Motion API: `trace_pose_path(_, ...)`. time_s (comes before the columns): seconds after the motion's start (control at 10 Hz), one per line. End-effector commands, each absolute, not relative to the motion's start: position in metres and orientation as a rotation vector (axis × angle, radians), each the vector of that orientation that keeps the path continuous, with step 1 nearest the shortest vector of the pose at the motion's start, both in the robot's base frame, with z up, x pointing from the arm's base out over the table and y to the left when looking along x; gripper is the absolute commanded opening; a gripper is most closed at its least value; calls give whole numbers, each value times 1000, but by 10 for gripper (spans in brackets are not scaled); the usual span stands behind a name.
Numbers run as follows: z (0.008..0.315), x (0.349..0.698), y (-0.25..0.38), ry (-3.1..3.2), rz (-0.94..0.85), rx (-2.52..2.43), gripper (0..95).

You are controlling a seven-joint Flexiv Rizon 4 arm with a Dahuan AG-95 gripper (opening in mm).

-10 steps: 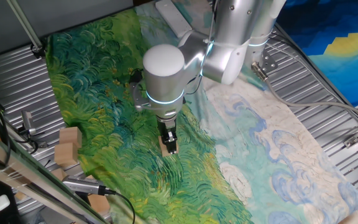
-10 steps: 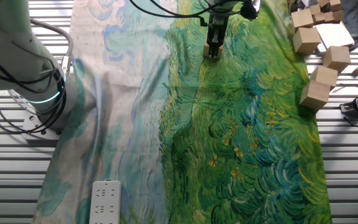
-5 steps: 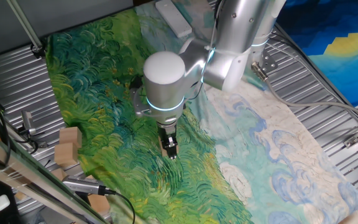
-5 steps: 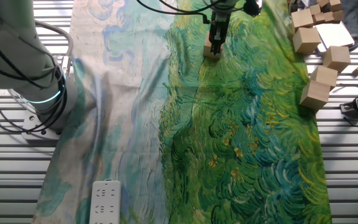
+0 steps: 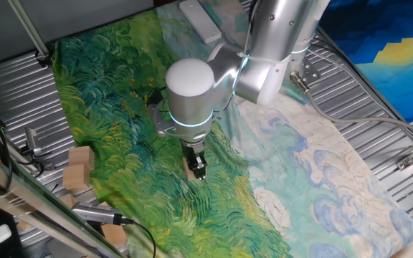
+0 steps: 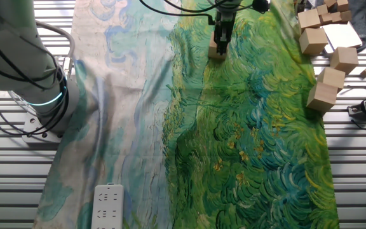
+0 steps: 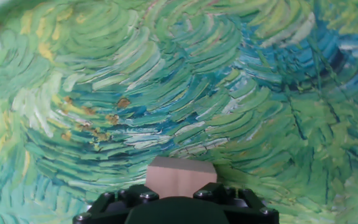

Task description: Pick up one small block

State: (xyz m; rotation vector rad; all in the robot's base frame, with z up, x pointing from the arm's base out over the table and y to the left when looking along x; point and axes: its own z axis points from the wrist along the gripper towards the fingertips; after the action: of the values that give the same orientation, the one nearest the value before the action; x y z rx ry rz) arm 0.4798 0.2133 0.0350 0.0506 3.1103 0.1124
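One fixed view: the gripper (image 5: 196, 167) stands over the small block (image 5: 191, 168) on the painted cloth (image 5: 113, 107). The other fixed view: block (image 6: 216, 52) below and partly behind dark fingers (image 6: 221, 37). Hand view: block (image 7: 181, 176) just ahead; finger spacing unclear.

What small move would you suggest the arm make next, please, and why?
Probably move down a little. The pincer appears to sit above the small block on the painted cloth, so a short descent would bring the fingers closer to it.
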Motion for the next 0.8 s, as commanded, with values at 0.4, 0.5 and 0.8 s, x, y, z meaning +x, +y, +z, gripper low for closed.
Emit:
trace_pose_path(0.4, 40, 479, 209, 3109, 116, 41, 0)
trace_pose_path(0.5, 43, 478, 204, 3109, 119, 34, 0)
trace_pose_path(0.8, 68, 480, 161, 3112, 120, -78, 0)
